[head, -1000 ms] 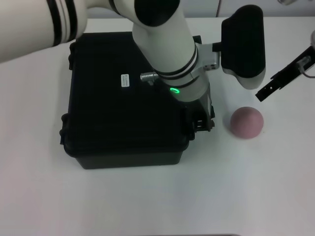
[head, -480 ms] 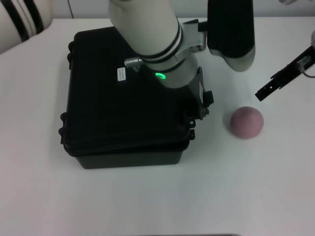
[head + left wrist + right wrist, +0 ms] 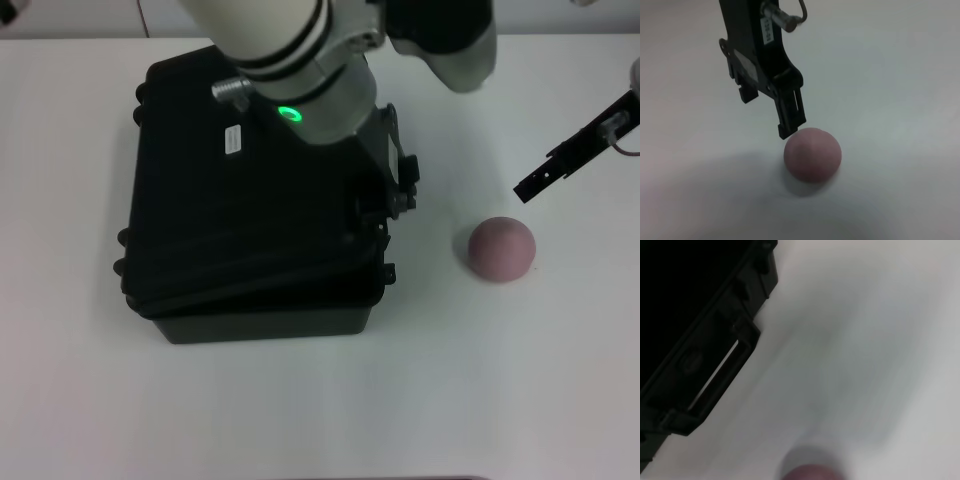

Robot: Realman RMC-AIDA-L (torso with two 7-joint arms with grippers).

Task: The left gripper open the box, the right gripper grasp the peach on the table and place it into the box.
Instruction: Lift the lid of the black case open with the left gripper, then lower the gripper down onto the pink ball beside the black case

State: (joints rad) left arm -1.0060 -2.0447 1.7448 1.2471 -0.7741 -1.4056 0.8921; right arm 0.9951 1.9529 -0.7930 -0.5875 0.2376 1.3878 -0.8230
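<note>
We saw the table, plain white and smooth, bare along its near edge. On it sat the box, its lid tilted up on the right side so that a thin gap showed along the front and right edges above the base. To the right of the box, apart from it, the peach lay on the table.

The left gripper reached down from the thick white arm, which came in from the far side over the lid, its green ring light lit. Its black fingers were at the raised right edge of the lid, beside a latch; we could not tell whether they were apart or together.

Farther back and to the right, the right gripper hung slanted above the table, tip pointing down toward the peach but clear of it. In the left wrist view the right gripper's fingers stood apart, just above and behind the peach. The right wrist view showed the box edge and a sliver of peach.
</note>
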